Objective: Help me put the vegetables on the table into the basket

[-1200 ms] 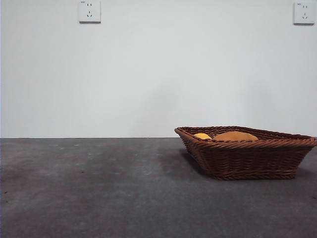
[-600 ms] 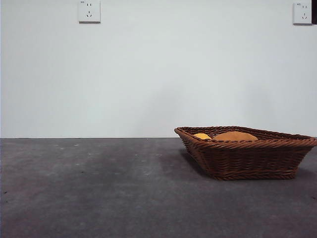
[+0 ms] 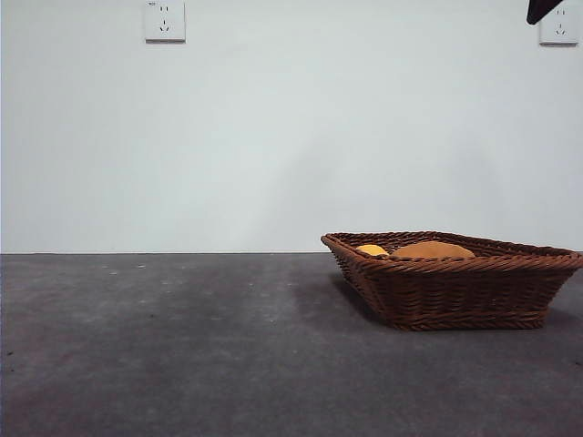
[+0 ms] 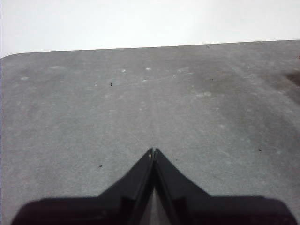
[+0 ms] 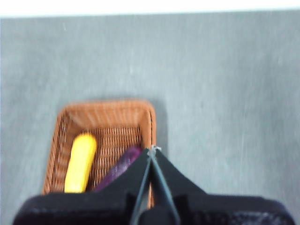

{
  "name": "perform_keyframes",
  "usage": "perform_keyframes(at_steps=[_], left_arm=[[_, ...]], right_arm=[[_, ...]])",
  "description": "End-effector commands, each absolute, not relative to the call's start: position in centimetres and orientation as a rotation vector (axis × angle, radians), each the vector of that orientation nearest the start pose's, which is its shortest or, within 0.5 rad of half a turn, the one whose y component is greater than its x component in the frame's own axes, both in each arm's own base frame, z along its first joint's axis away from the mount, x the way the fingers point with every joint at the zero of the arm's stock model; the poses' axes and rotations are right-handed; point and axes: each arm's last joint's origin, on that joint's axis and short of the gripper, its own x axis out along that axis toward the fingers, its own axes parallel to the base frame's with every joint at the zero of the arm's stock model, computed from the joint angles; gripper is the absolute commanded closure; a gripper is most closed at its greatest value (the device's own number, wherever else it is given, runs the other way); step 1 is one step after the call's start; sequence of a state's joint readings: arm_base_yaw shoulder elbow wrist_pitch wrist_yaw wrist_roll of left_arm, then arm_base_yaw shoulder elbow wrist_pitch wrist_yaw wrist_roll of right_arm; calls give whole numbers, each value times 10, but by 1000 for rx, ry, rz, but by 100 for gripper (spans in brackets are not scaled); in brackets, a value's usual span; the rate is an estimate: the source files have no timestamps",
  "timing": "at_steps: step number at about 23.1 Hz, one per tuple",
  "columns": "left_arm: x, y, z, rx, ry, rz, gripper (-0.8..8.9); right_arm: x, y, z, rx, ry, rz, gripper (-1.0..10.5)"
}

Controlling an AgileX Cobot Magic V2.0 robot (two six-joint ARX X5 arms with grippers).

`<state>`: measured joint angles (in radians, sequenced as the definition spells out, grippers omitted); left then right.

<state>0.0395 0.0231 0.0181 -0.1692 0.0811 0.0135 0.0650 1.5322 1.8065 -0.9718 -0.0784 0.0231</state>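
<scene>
Tabletop (image 3: 182,346) stretched wide, dark grey and mottled, with the brown wicker basket (image 3: 455,282) near its right edge. Inside lay the orange potato (image 3: 434,249), the yellow corn (image 5: 80,161) and the purple eggplant (image 5: 119,168). The right gripper (image 5: 153,150) hung above the basket's rim, jaws pressed together, holding nothing. The left gripper (image 4: 153,151) hung over bare surface, jaws likewise together.

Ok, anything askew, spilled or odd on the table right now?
Nothing stands out. The basket sits flat on the table, with the corn and eggplant lying inside it.
</scene>
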Motion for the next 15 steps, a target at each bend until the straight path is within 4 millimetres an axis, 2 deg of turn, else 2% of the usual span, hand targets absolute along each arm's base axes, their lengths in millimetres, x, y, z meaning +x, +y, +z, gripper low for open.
perform_keyframes(at_steps=[1,7,9,12,15], left_arm=[[97,2,148,-5,185,-36,817],[98,2,146,-6,211,-36,817],[99,2,145,-7,221,-36,817],[99,2,145,-7,223,-36,817],[99,2,145,-7,223,-36,817]], right_arm=[[307,22,430,35,665,126,946],[308,22,432,34,648,121,946],[302,18,436,14,632,52,946],[275,16,442,10,553,33,946],[236,13,428,6,358,36,946]])
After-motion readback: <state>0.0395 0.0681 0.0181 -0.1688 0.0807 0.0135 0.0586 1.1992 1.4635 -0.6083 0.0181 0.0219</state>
